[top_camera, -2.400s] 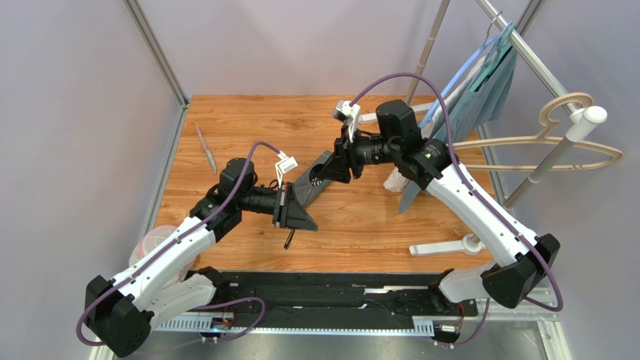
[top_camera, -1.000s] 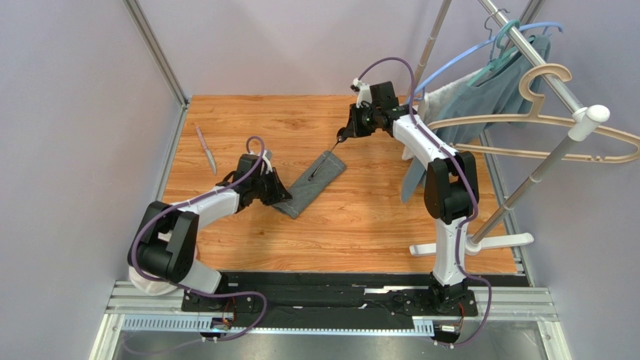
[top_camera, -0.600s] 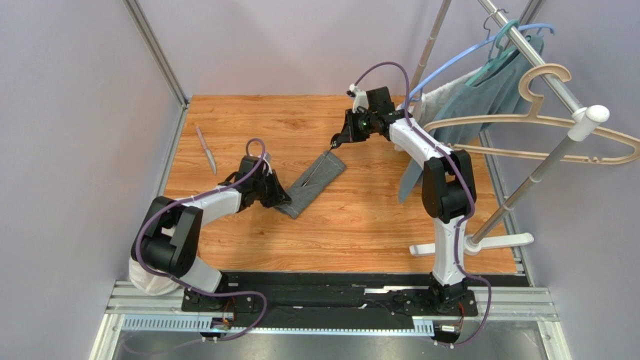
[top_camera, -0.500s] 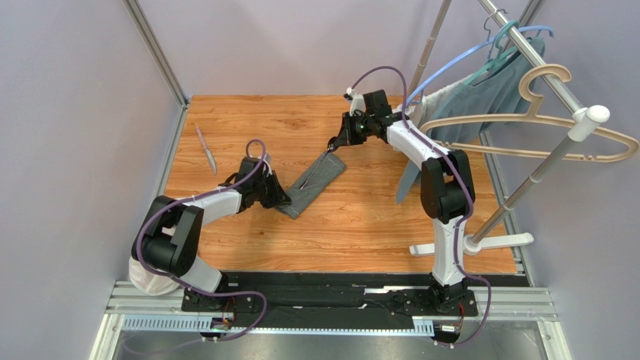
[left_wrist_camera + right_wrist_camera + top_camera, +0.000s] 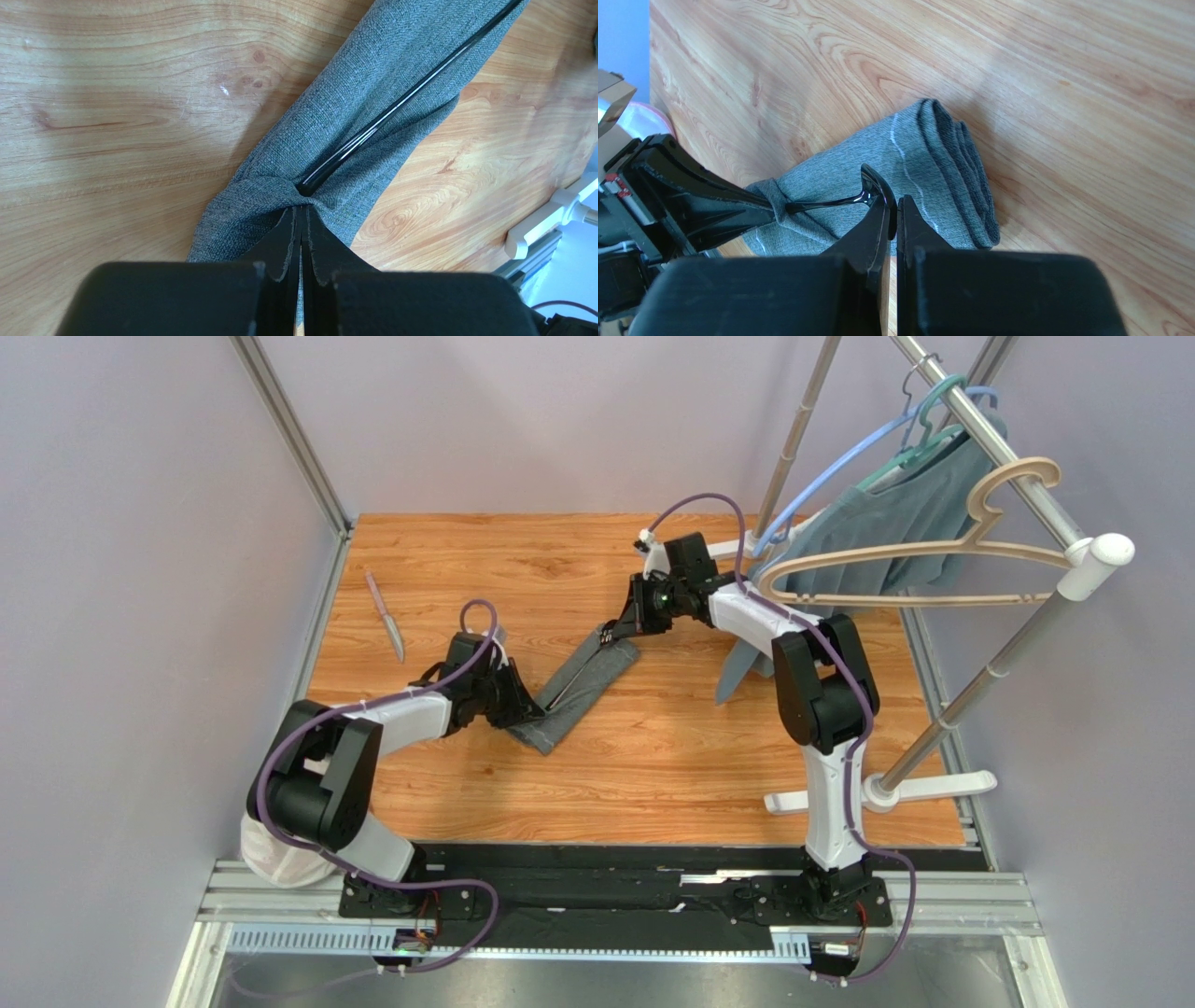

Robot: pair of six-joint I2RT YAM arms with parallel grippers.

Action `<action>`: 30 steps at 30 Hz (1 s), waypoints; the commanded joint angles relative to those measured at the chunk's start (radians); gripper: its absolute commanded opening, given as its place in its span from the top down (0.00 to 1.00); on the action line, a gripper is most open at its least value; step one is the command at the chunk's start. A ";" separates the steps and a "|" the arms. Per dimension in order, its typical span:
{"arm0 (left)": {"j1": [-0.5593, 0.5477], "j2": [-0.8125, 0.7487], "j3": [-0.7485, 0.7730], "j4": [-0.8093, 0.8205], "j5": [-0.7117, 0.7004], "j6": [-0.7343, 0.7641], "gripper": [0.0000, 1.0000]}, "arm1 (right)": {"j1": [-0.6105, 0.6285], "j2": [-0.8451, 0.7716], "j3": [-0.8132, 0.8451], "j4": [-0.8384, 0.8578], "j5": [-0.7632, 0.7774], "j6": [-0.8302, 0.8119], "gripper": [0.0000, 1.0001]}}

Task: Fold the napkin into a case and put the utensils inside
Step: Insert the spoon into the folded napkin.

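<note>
Left gripper [image 5: 300,210]: jaws closed tight, pinching the bunched near end of the case [image 5: 365,112]. The case lies on the table [image 5: 673,756], its long axis diagonal from near-left to far-right. The spoon [image 5: 407,98] runs along that axis in a crease of the cloth. Right gripper [image 5: 892,206]: jaws closed on the spoon's far end, over the case's far end. The knife [image 5: 385,615] lies well apart at far left.

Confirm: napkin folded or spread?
Folded. The napkin is a narrow strip, stacked layers showing at one end; the left tool pinches the other.
</note>
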 commanded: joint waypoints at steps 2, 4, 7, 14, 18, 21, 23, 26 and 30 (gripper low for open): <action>0.001 -0.066 -0.005 0.007 0.018 0.014 1.00 | 0.002 0.027 0.014 0.088 0.015 0.054 1.00; 0.001 -0.109 -0.005 -0.011 0.011 0.012 1.00 | 0.002 0.034 0.040 0.085 0.014 0.053 1.00; 0.001 -0.182 -0.012 -0.098 -0.037 -0.003 1.00 | 0.002 0.053 0.077 0.074 0.008 0.050 1.00; 0.001 -0.252 -0.065 -0.162 -0.079 -0.017 1.00 | 0.002 0.079 0.119 0.050 -0.025 0.042 1.00; 0.003 -0.226 -0.096 -0.151 -0.125 -0.021 1.00 | 0.004 0.073 0.105 0.051 -0.025 0.033 1.00; 0.003 -0.194 -0.090 -0.149 -0.144 -0.017 1.00 | 0.004 0.068 0.100 0.048 -0.022 0.027 1.00; 0.003 -0.180 -0.087 -0.137 -0.131 -0.017 1.00 | 0.002 0.059 0.093 0.050 -0.009 0.025 1.00; 0.003 -0.170 -0.090 -0.132 -0.127 -0.017 1.00 | -0.013 0.045 0.074 0.048 0.008 0.024 1.00; 0.003 -0.164 -0.091 -0.126 -0.124 -0.017 1.00 | -0.034 0.024 0.054 0.048 -0.009 0.016 1.00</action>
